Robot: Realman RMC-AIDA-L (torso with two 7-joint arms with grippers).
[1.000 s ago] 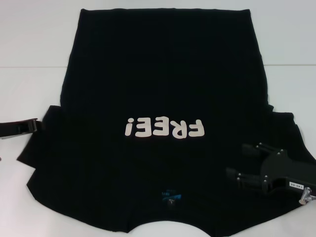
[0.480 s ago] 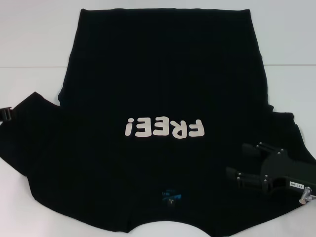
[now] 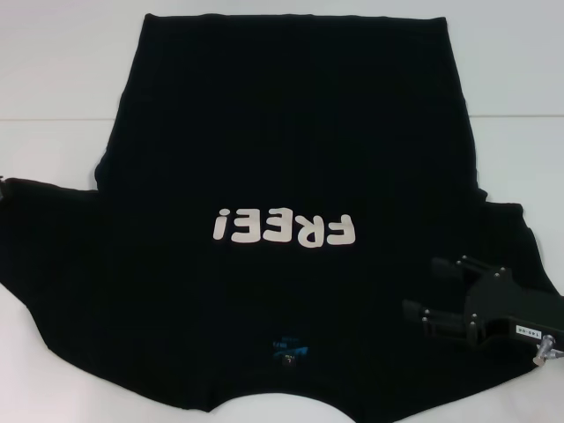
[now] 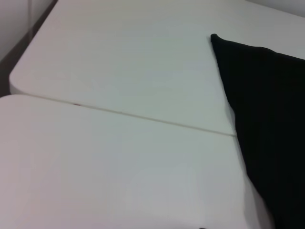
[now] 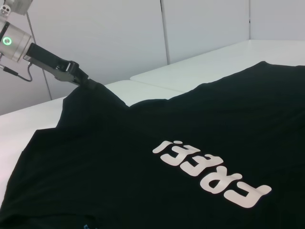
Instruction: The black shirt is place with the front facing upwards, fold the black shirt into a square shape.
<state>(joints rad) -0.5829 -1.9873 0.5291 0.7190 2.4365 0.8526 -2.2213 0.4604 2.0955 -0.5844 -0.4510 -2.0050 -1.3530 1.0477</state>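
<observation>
The black shirt (image 3: 291, 132) lies spread on the white table, front up, its white "FREE!" lettering (image 3: 282, 231) upside-down to me and the blue neck label (image 3: 289, 348) near the front edge. My left gripper (image 5: 78, 76) shows in the right wrist view, shut on the tip of the left sleeve (image 3: 44, 229) and holding it stretched outward; in the head view it sits just off the left border. My right gripper (image 3: 438, 289) rests open over the right sleeve (image 3: 520, 238), nothing between its fingers. The left wrist view shows only the shirt's side edge (image 4: 271, 119).
The white table (image 3: 53, 88) has a seam (image 4: 119, 113) running across it and a rounded corner (image 4: 14, 81) at the far left. Grey wall panels (image 5: 119, 38) stand behind the table.
My left gripper has pulled the left sleeve out to the left, unfolding it flat. The lettering and neck label shifted slightly left. The right arm has not moved.
</observation>
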